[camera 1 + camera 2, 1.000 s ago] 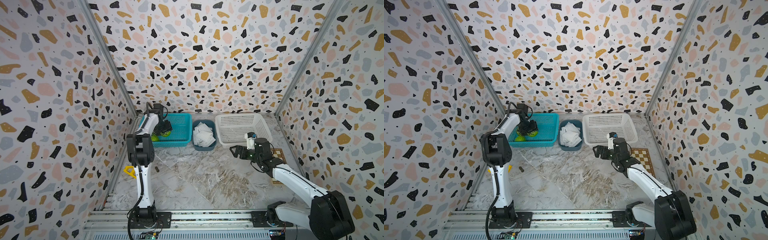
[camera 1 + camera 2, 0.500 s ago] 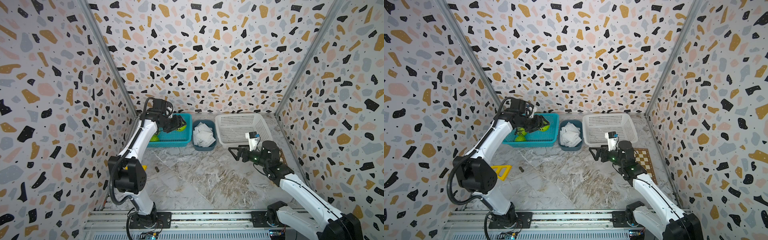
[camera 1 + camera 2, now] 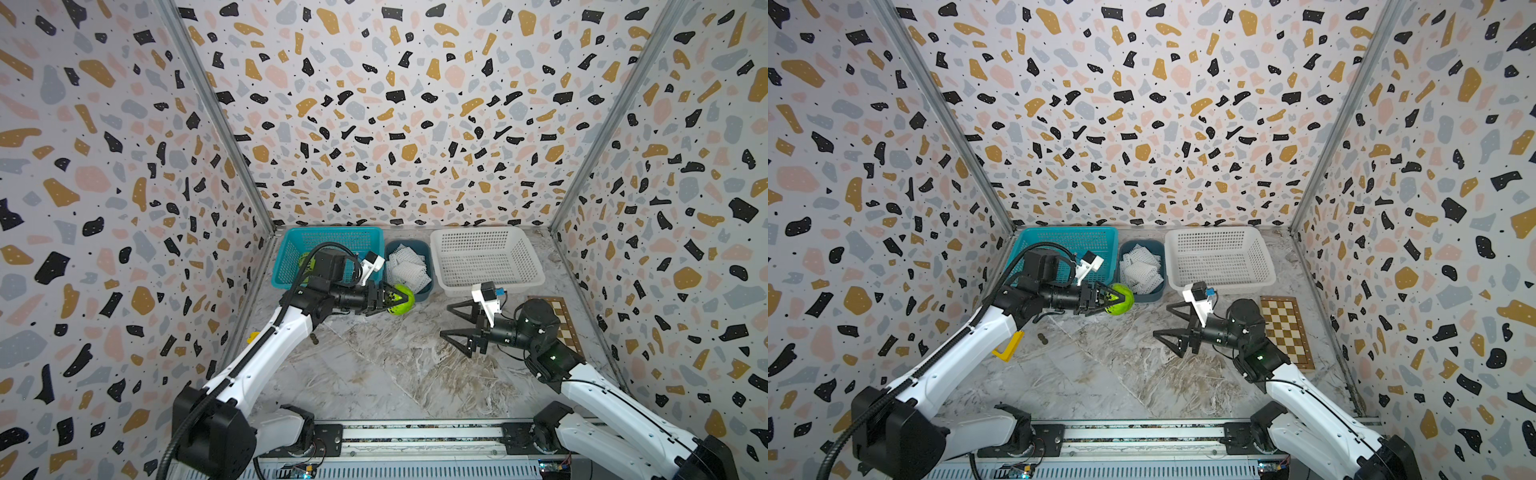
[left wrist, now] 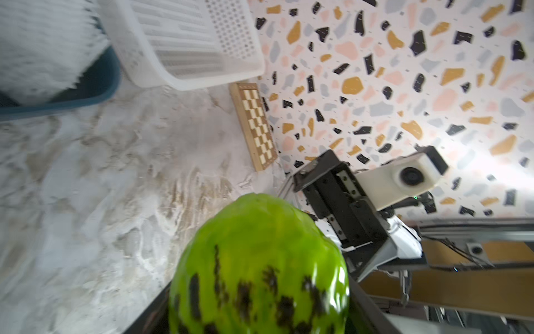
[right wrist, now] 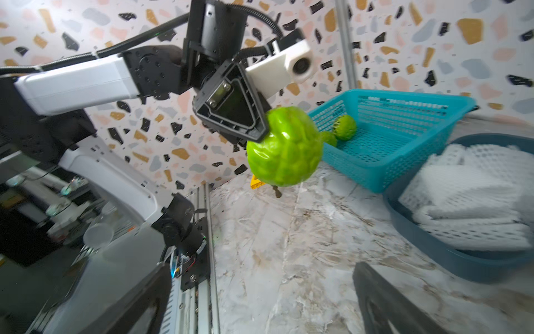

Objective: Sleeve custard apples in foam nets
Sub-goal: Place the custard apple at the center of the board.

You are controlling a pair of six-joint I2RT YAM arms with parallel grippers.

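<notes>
In both top views a marbled surface (image 3: 374, 374) lies between terrazzo-patterned walls (image 3: 415, 124). Along the back wall stand a teal basket (image 3: 332, 239), a dark blue bin (image 3: 424, 293) filled with foam nets (image 3: 405, 266), and a white basket (image 3: 486, 241). A chessboard (image 3: 561, 316) lies by the right wall. The left fingers (image 3: 384, 291) pinch a custard apple (image 3: 405, 299) and hold it in the air just in front of the bin. The right fingers (image 3: 457, 332) are spread wide with nothing between them, pointing toward the fruit but well apart from it. Half a second earlier the left arm held the fruit over the teal basket. It has since swung out past the basket's edge, toward the middle.

The left wrist view is filled by the custard apple (image 4: 260, 269), green with dark blotches, with the dark fingers (image 4: 150, 312) on either side of it. Beyond it are the surface, the chessboard (image 4: 257, 124), the white basket (image 4: 187, 43) and the right arm's wrist camera (image 4: 410, 176).

In the right wrist view, the custard apple (image 5: 284, 147) hangs clamped at the tips of the left fingers (image 5: 231, 110), clear of the surface. Two other custard apples (image 5: 345, 127) lie in the teal basket (image 5: 404, 121). The foam nets (image 5: 468, 196) are heaped in the bin (image 5: 450, 260) nearby. The right fingers (image 5: 384, 303) frame the bottom edge, far apart.
</notes>
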